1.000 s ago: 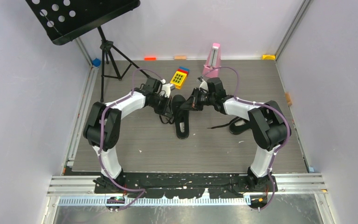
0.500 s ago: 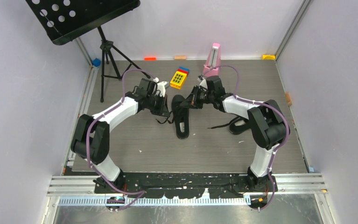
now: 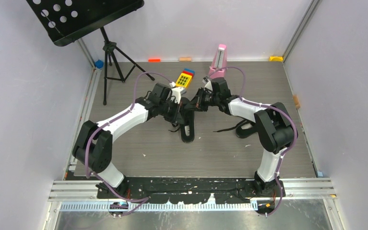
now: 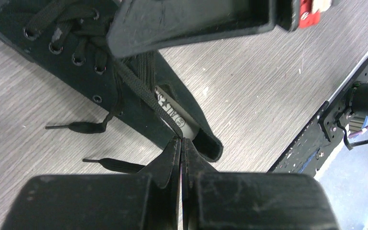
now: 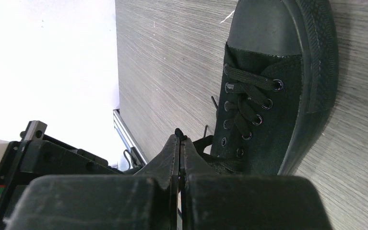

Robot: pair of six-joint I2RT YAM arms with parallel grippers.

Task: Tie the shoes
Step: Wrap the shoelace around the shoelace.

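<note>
Lace is limp and slippery, so my left claw pinches it taut above the light, soft shoe, while my right claw is pressed together.

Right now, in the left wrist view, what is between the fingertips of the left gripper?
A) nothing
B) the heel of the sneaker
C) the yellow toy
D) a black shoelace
D: the left gripper is shut on a black lace, which runs straight from the eyelets of the sneaker to the fingertips.
</note>
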